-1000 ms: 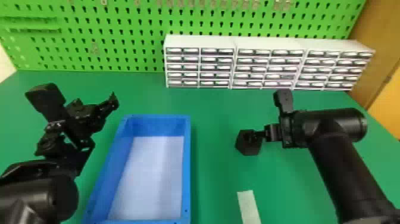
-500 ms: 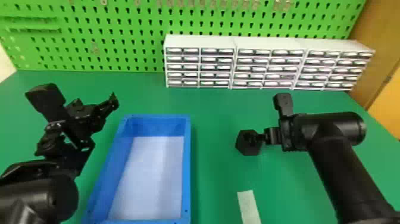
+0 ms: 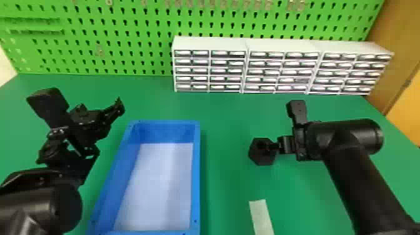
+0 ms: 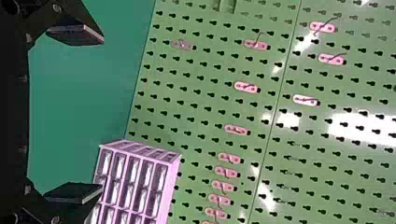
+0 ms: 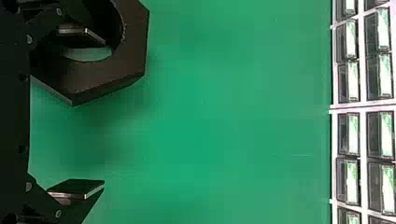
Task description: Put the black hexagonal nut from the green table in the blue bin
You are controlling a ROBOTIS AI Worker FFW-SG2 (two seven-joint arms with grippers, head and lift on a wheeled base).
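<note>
The counter [image 3: 225, 109] has a flat green top with a soft sheen. Along its far edge stand 3 white drawer cabinets [image 3: 209, 43], set side by side, each with 2 columns of 5 drawers. On the counter lies 1 rectangular blue bin [image 3: 196, 187], its long sides running from near the robot toward the cabinets and its inside floor pale. To the right of the bin, well apart from it, sits 1 black hexagonal nut [image 3: 263, 160] with a wide round hole; a soft shadow falls on the green beside it. Nearer the robot than the nut, 1 pale strip [image 3: 262, 218] lies flat, apart from the bin, and runs out at the head view's bottom edge.
</note>
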